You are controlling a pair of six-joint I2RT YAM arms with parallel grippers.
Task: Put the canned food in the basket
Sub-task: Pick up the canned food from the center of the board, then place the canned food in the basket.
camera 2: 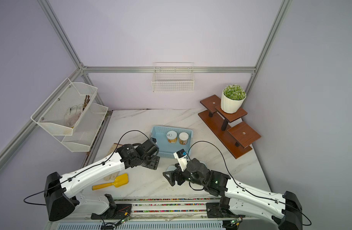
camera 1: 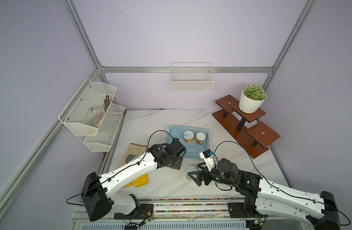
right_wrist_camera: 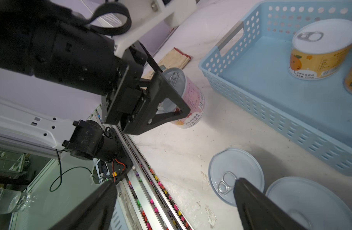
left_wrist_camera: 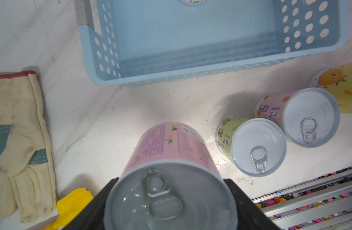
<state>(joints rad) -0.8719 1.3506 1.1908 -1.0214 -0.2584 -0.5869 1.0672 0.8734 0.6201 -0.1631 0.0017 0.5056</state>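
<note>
Beside the light blue perforated rectangular plastic basket (camera 1: 195, 152), the left gripper (left_wrist_camera: 170, 201) is clamping tight around a short round pink-labelled can (left_wrist_camera: 171, 143) above the table; it should be lifting it straight, well clear of the rim; the right gripper (right_wrist_camera: 174, 182) is hanging wide open, empty; the can is showing a silvery pull-tab lid.

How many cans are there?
6. Two stand in the blue basket: a pull-tab can and a plain-topped can. The left pincer grips a pink can. A green can, a lilac-pink can and a yellow can stand on the table outside it.
</note>
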